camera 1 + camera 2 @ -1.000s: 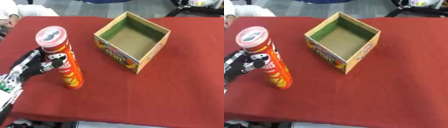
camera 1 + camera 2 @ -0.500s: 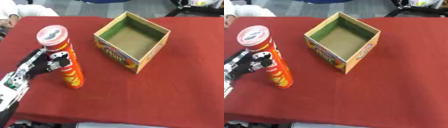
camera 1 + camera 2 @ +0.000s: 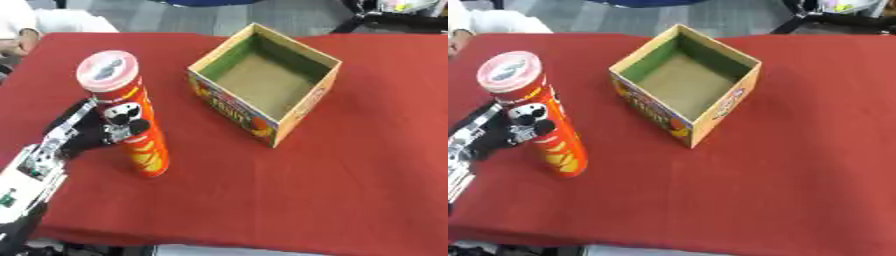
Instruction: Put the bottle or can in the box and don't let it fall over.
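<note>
Clearly, the can (image 3: pixel 127 115), a tall red crisp tube with a pale lid, is seen standing upright on the red-covered bench (image 3: pixel 350 190), to the left of the open cardboard box (image 3: pixel 265 82) and well apart from it. The left robot hand (image 3: pixel 92 132) is set against the tube's left side at about mid-height, with its fingers curled round the wall, so the tube is taken to be gripped, though how far the fingers wrap behind it cannot be told. The right robot hand is not shown in either view. The tube is judged to be light and fairly stiff, probably a thin cardboard wall that could dent if squeezed hard, and its printed surface is likely to be smooth and somewhat slippery. Because it is tall and narrow with a small base, it is expected to tip easily when pushed or set down at a slant. A hold at or a little above the middle, as is seen now, is judged sensible, since the tube can be kept vertical there while it is carried to the right of its present spot and lowered onto the box's bare floor. The box is shallower than the tube is tall, so the upper part would be left unsupported by the walls.
</note>
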Action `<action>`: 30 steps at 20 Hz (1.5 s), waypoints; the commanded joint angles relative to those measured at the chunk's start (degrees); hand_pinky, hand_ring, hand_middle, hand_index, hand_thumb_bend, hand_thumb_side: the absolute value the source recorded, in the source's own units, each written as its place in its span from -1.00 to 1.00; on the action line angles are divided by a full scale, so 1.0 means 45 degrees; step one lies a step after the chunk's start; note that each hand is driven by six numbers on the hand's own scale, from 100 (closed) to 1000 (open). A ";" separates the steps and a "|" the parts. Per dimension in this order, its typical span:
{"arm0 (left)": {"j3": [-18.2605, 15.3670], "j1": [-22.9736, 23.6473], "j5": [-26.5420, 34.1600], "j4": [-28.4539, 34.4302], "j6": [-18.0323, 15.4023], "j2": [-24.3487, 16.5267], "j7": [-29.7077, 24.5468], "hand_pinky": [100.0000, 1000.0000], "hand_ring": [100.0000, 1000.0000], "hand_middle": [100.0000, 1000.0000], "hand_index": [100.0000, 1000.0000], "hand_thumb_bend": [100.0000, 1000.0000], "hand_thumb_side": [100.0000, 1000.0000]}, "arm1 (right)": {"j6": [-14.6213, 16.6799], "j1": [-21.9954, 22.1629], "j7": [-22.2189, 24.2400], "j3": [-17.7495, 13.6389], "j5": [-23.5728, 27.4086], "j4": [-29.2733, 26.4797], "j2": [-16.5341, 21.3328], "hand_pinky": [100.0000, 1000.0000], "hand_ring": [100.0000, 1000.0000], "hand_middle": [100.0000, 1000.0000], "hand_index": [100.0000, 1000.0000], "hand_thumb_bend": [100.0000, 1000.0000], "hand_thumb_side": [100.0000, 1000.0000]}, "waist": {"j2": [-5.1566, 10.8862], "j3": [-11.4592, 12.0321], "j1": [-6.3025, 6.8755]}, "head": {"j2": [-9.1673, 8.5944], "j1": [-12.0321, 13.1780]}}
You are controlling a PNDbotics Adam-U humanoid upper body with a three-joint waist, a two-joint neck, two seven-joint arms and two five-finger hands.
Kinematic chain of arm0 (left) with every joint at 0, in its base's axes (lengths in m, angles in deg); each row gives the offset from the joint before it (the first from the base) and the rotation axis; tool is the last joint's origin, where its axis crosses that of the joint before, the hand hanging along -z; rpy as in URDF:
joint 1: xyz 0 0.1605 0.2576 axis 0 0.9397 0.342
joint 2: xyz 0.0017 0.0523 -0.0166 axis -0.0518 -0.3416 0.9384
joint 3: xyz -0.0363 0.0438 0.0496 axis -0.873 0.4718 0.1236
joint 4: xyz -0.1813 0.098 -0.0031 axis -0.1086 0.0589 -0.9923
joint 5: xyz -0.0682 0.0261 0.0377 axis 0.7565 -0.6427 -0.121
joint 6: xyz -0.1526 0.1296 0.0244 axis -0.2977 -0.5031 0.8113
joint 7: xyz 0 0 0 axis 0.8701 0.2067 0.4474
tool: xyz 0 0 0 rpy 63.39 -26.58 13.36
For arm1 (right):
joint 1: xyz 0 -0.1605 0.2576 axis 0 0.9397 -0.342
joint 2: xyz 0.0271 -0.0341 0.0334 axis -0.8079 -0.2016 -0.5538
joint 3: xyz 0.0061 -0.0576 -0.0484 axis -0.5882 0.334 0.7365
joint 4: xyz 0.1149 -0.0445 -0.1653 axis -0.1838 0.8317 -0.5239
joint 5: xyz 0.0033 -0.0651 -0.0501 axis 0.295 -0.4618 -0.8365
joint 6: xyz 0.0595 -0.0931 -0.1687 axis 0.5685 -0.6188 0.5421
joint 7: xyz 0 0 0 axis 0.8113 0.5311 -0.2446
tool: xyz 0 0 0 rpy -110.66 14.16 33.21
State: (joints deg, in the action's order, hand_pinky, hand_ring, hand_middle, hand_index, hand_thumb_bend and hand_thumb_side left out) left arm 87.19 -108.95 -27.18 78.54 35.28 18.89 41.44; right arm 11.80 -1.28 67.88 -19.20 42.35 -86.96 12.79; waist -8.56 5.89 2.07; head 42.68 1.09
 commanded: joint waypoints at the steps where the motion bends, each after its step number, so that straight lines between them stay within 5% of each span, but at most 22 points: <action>1: -0.0006 -0.0217 -0.0246 0.0183 -0.0033 -0.0189 -0.0184 0.76 0.71 0.54 0.69 0.57 -0.14 | 0.0022 -0.0284 0.0013 -0.0069 -0.0054 -0.0079 0.0239 0.72 0.47 0.60 0.71 -1.00 0.82 | 0.0140 -0.0013 -0.0008 | -0.0144 0.0059; 4: 0.0004 -0.0244 -0.0458 0.0183 -0.0019 -0.0142 -0.0129 0.75 0.69 0.48 0.67 0.49 -0.19 | 0.0024 -0.0286 0.0022 -0.0069 -0.0055 -0.0073 0.0225 0.72 0.47 0.60 0.71 -1.00 0.82 | 0.0140 -0.0015 -0.0010 | -0.0158 0.0084; 8: 0.0023 -0.0253 -0.0476 0.0088 0.0019 -0.0067 0.0345 0.70 0.59 0.17 0.53 0.11 -0.35 | 0.0023 -0.0289 0.0030 -0.0069 -0.0051 -0.0060 0.0215 0.72 0.46 0.60 0.71 -1.00 0.82 | 0.0136 -0.0023 -0.0015 | -0.0165 0.0114; 18: 0.0035 -0.0312 -0.0310 0.0246 -0.0073 -0.0150 0.0840 0.62 0.45 -0.03 0.29 -0.31 -0.43 | 0.0014 -0.0259 0.0030 -0.0082 -0.0056 -0.0023 0.0186 0.72 0.46 0.60 0.71 -1.00 0.83 | 0.0152 -0.0009 0.0007 | -0.0158 0.0108; 30: -0.0123 -0.0685 -0.0358 0.0660 -0.0097 -0.0304 0.1119 0.58 0.36 -0.11 0.19 -0.46 -0.41 | 0.0021 -0.0249 0.0049 -0.0091 -0.0078 0.0012 0.0193 0.73 0.47 0.60 0.71 -1.00 0.82 | 0.0198 -0.0012 0.0046 | -0.0080 -0.0068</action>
State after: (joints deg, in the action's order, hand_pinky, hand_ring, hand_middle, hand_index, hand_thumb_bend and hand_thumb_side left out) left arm 87.68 -110.86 -28.80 80.03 34.92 19.32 46.26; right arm 11.86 -1.47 68.00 -19.20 42.34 -86.53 12.41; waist -8.57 5.82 2.34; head 42.52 0.96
